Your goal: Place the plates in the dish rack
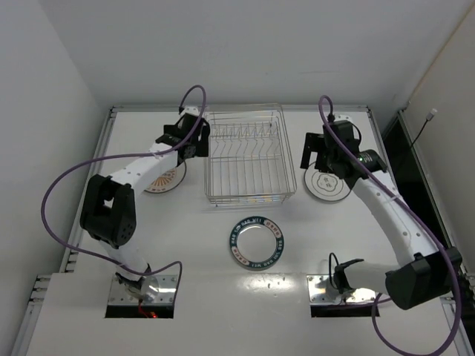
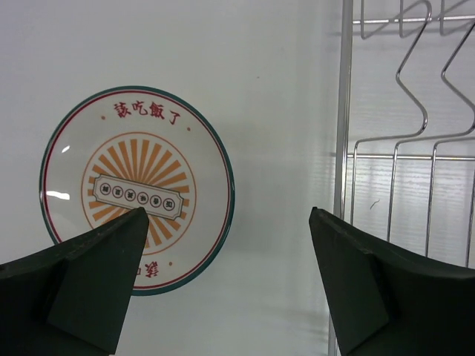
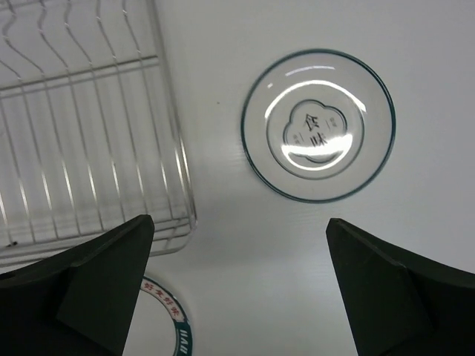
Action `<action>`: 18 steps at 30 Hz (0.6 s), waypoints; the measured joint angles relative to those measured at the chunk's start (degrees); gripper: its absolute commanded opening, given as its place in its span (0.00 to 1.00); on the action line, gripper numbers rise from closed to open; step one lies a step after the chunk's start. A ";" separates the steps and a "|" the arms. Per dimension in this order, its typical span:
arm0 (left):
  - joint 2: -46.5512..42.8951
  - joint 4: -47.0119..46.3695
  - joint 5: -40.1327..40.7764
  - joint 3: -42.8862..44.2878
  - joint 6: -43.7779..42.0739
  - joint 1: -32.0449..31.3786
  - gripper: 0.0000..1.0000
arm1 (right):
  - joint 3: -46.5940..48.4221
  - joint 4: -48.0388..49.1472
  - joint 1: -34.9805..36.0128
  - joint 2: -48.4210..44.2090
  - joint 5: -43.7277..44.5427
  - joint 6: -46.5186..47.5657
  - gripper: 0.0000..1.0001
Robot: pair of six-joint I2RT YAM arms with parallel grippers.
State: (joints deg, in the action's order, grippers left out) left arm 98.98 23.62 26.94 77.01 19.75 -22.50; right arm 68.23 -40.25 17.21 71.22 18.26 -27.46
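Note:
The silver wire dish rack [image 1: 245, 199] stands at the back centre with no plates in it. The orange sunburst plate [image 1: 165, 180] lies flat left of it, partly under my left arm. The plain white plate with the grey centre mark [image 1: 327, 185] lies flat right of the rack. The blue-rimmed plate [image 1: 257, 242] lies flat in front of the rack. My left gripper [image 1: 193, 139] hovers open and empty between the sunburst plate [image 2: 141, 185] and the rack's left wall [image 2: 345, 148]. My right gripper [image 1: 320, 154] hovers open and empty between the rack [image 3: 89, 133] and the white plate [image 3: 318, 124].
A raised rim runs along the table's back and side edges [image 1: 111, 119]. White walls close in the back and left. Both arm bases sit at the near edge. A purple cable [image 1: 56, 185] loops out from each arm. The blue-rimmed plate's edge [image 3: 159, 311] shows under the right gripper's left finger.

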 measured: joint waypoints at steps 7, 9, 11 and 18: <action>-3.26 -1.27 2.51 -1.81 1.62 0.00 0.90 | -7.56 -1.77 -8.85 -2.58 -4.07 0.07 1.00; -3.30 -1.44 2.69 -1.92 1.77 0.00 0.90 | -11.45 -0.44 -17.75 -3.41 -8.70 0.02 1.00; -3.30 -1.46 2.80 -1.99 1.79 0.00 0.91 | -15.89 2.40 -28.24 -2.60 -15.96 -0.15 1.00; -3.30 -1.51 2.93 -2.01 1.86 0.00 0.91 | -27.34 9.20 -49.07 3.34 -37.27 -4.94 1.00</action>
State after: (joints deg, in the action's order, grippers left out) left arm 95.68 22.11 29.87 75.00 21.61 -22.50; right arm 40.88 -31.05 -31.86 74.56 -19.00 -32.40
